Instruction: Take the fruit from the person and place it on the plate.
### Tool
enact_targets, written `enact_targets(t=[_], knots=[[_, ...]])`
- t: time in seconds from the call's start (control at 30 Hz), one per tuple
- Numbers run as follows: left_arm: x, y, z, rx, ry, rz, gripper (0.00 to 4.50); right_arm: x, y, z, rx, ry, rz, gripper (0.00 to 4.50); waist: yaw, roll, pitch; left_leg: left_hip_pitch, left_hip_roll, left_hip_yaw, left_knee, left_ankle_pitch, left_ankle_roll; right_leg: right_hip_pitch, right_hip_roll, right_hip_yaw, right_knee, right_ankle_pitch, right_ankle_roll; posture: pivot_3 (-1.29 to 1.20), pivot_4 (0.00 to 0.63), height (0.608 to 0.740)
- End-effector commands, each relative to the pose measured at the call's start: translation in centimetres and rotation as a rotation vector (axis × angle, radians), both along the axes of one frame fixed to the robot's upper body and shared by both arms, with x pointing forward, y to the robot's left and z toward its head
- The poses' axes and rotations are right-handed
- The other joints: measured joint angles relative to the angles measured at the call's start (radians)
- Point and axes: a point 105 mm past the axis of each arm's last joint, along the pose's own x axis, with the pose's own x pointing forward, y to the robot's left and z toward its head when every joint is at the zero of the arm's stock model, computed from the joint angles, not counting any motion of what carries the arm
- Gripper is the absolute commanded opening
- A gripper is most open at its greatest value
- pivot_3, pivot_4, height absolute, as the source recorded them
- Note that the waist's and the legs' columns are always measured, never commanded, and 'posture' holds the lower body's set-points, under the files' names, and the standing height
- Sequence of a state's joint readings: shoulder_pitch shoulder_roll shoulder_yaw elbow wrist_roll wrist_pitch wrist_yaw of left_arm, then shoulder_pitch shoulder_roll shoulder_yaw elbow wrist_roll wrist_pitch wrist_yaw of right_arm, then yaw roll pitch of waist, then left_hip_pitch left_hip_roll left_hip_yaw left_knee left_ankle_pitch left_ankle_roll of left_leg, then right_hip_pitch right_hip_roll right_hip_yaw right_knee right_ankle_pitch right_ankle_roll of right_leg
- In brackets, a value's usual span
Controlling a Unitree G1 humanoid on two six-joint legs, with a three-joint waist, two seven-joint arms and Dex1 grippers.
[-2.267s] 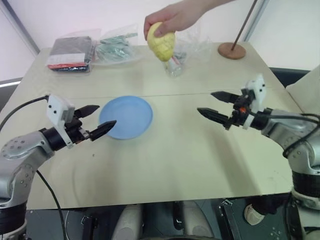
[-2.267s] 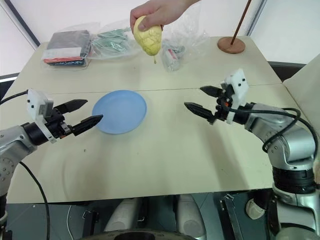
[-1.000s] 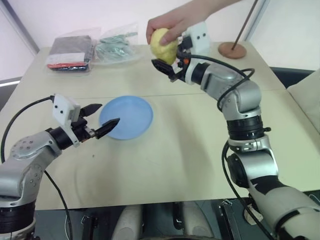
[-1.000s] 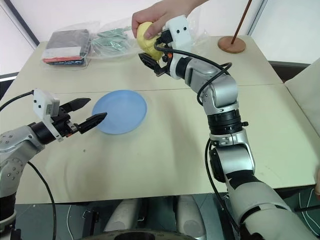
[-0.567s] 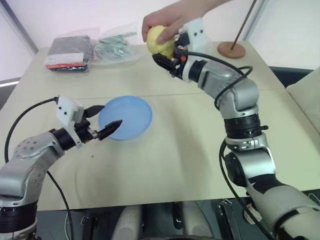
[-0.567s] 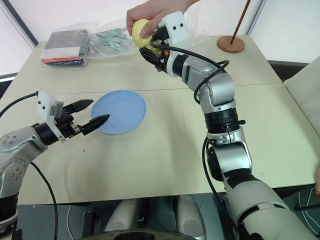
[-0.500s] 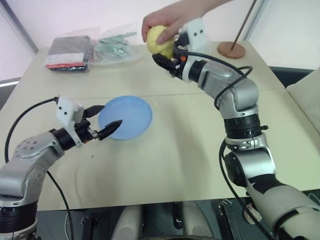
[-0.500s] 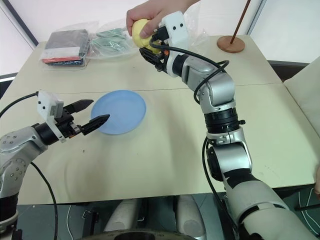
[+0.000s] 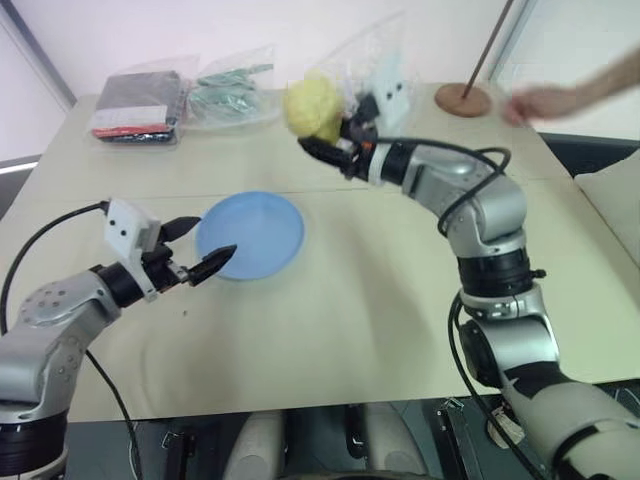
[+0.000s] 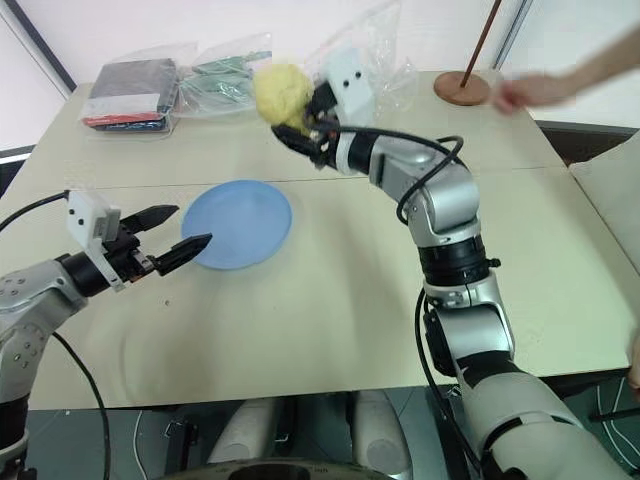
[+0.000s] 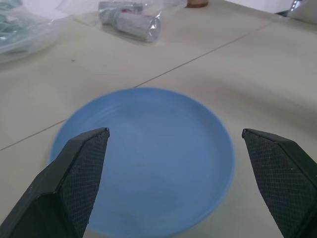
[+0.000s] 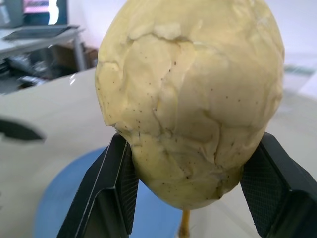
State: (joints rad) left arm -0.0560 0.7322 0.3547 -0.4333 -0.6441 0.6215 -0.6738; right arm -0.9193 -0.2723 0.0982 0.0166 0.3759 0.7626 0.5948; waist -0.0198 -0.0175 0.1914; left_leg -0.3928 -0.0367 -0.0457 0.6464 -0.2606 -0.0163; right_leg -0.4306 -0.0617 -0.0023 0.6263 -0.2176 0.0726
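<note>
while clamped between the right gripper (image 10: 296, 128) fingers, sits high in the upper middle of the frame: the fruit (image 10: 280, 94), off the table, up and right of the plate (image 10: 238, 224). at lower left, fingers apart beside the plate: left gripper (image 10: 178, 236). at upper right, well apart: the person's hand (image 10: 525, 92).

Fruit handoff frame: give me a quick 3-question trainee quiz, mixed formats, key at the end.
1. True or false: the person's hand is touching the fruit.
2. Which gripper holds the fruit? A) left gripper B) right gripper
3. Fill in: the light-blue plate has ____ on it.

Key: 1 false, the hand is off to the side near the brown stand base; 2 B, shut on the fruit, left is open; 3 nothing.
</note>
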Motion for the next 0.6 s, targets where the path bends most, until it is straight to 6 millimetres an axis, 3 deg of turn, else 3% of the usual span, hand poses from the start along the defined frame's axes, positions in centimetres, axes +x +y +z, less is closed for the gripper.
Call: enact_targets(t=[0.03,0.2,0.37,0.6], knots=[[-0.3,1.3,1.1,0.050,-0.044,0.036,4.50,-0.8,1.6,-0.2,0.024,-0.016,0.029,2.21,-0.001,0.000,0.000,0.000,0.000,0.000,0.000,0.000,0.000,0.000,0.000,0.000,0.000,-0.001,-0.002,0.00,0.150,0.740],[-0.3,2.8,0.9,0.097,-0.031,0.085,4.50,-0.7,4.3,-4.5,0.001,0.060,0.024,2.21,-0.001,0.000,0.000,0.000,0.000,0.000,0.000,0.000,0.000,0.000,0.000,0.000,0.000,-0.001,-0.002,0.00,0.150,0.740],[-0.4,3.6,0.8,0.130,-0.022,0.113,4.50,-1.3,7.2,-7.4,-0.054,0.088,0.060,2.21,0.000,0.000,0.000,0.000,0.000,0.000,0.000,0.000,0.000,-0.001,0.000,0.000,0.000,-0.001,-0.002,0.00,0.150,0.740],[-0.6,4.1,0.8,0.151,-0.021,0.131,4.50,-1.5,9.5,-9.6,-0.134,0.074,0.078,2.21,0.000,0.000,0.000,0.000,0.000,0.000,0.000,0.000,0.000,-0.001,0.000,0.000,0.000,-0.001,-0.002,0.00,0.150,0.740]])
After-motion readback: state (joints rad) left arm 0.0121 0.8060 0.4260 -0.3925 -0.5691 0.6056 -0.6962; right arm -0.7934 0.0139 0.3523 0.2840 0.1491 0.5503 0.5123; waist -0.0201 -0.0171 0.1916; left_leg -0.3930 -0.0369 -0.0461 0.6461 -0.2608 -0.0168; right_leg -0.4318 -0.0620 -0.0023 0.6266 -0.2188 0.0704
